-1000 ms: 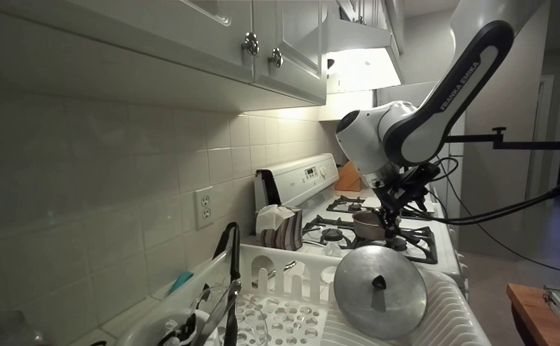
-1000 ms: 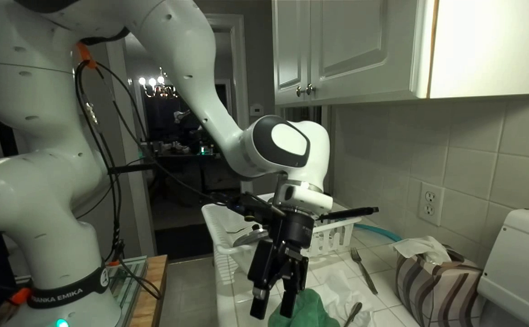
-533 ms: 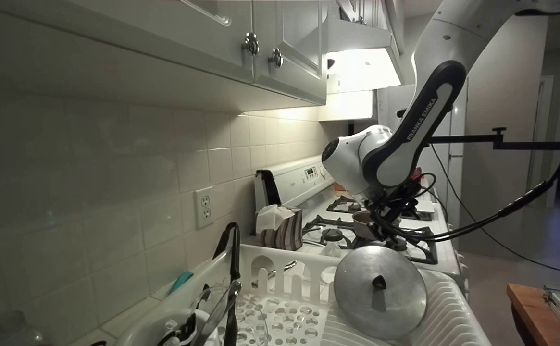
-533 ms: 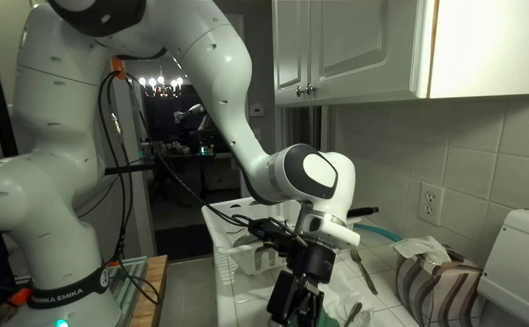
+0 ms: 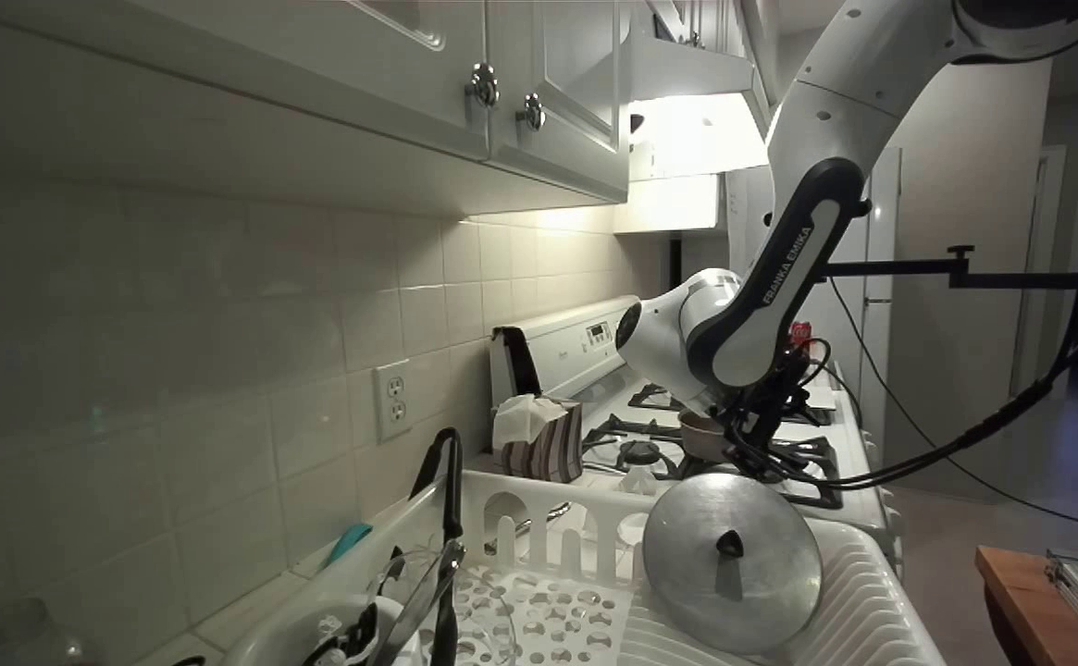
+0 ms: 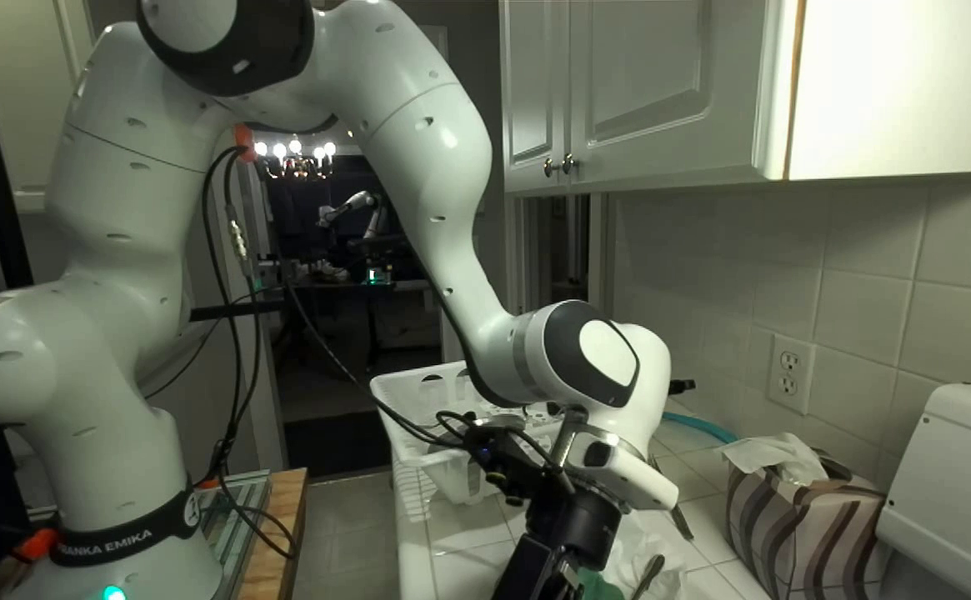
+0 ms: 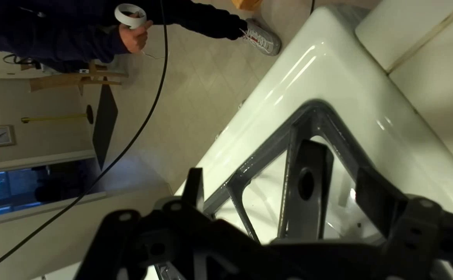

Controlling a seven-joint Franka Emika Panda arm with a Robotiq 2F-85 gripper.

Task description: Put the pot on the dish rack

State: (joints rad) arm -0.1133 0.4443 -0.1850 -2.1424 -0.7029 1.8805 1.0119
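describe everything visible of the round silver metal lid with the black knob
In an exterior view, the round, slightly domed silver metal lid shows a dull sheen, a small black knob at its centre and a dark streak below that. It leans tilted in the ridged part of the white plastic dish rack, knob side facing the camera. Its whole face shows. Only the rack appears to touch it.
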